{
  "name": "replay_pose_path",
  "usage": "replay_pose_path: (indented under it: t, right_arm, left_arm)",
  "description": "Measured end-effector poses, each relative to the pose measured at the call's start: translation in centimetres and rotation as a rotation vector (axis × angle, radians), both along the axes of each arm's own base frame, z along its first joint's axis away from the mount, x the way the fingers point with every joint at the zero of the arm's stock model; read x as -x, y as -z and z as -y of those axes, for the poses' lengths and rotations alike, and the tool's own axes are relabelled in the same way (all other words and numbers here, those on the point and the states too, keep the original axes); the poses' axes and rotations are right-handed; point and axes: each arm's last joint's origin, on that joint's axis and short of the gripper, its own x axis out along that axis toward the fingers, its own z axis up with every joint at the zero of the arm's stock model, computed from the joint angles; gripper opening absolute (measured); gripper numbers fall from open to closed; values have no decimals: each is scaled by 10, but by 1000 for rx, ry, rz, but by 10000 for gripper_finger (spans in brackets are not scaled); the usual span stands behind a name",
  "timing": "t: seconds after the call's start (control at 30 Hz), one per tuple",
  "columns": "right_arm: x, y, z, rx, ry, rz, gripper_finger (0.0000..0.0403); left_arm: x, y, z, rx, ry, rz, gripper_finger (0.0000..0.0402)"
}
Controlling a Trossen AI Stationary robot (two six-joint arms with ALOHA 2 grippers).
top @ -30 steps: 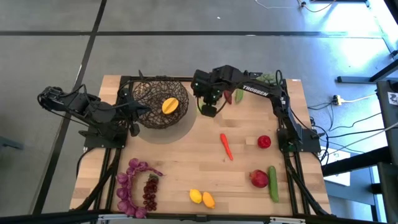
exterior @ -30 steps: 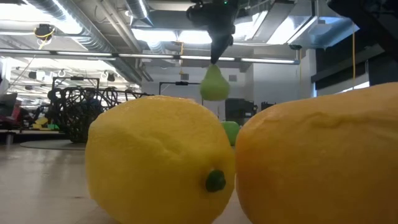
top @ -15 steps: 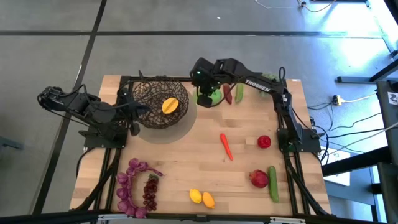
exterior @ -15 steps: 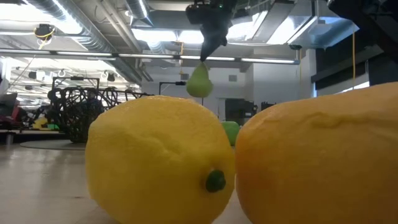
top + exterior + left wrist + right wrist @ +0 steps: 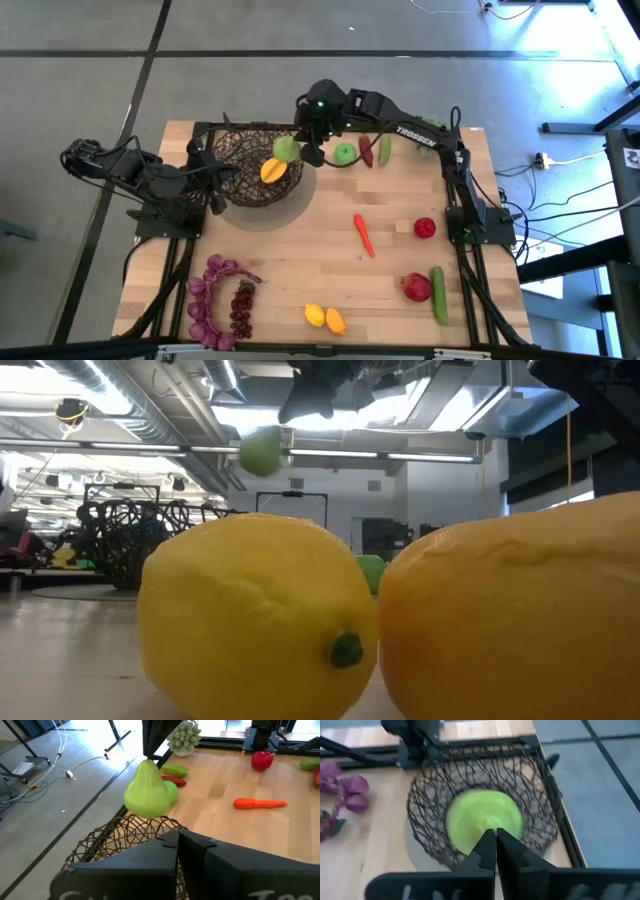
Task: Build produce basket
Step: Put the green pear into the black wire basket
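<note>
**A:** Where is the right gripper (image 5: 303, 152) now?

**B:** Over the rim of the basket (image 5: 235, 160), at about the bowl's three o'clock in the high view. Its fingers (image 5: 489, 851) are together, pinched on the narrow top of a green pear-shaped fruit (image 5: 286, 149), which hangs below them.

**A:** So which way does the fruit lie from the fingers?

**B:** Below and to the left. The right wrist view looks down past the fingers onto the fruit, with the basket mesh ringing it. Its long axis is tilted, narrow end in the grip, fat end toward the bowl. From the left wrist view it hangs just above the woven rim, not yet inside.

**A:** What does the release turn on, then?

**B:** I'd judge it turns on the fruit being inward of the rim, toward nine o'clock. An orange-yellow fruit (image 5: 272, 170) already lies in the bowl near that side, so the green one may land against it.

**A:** And the left arm?

**B:** The left gripper (image 5: 214, 205) sits at the basket's eight o'clock, raised beside the bowl, fingers together, holding nothing I can see. The right arm is plainly the one at work.

**A:** Any writing?

**B:** White "TROSSEN" lettering (image 5: 412, 133) on the right arm's forearm. Nothing else readable.
</note>
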Motion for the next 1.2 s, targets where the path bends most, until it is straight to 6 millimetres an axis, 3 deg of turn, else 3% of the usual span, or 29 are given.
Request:
replay_pose_path:
  t: [0.17, 0.6, 1.2]
  right_arm:
    - [-7, 7, -5, -12, -14, -6, 0]
    - [-38, 63, -7, -98, -62, -119, 0]
    - [-63, 135, 0, -125, -94, -260, 0]
  left_arm:
    - [0, 0, 0, 0, 0, 0, 0]
    - [1, 1, -1, -11, -14, -7, 0]
    - [1, 2, -1, -20, -15, -23, 0]
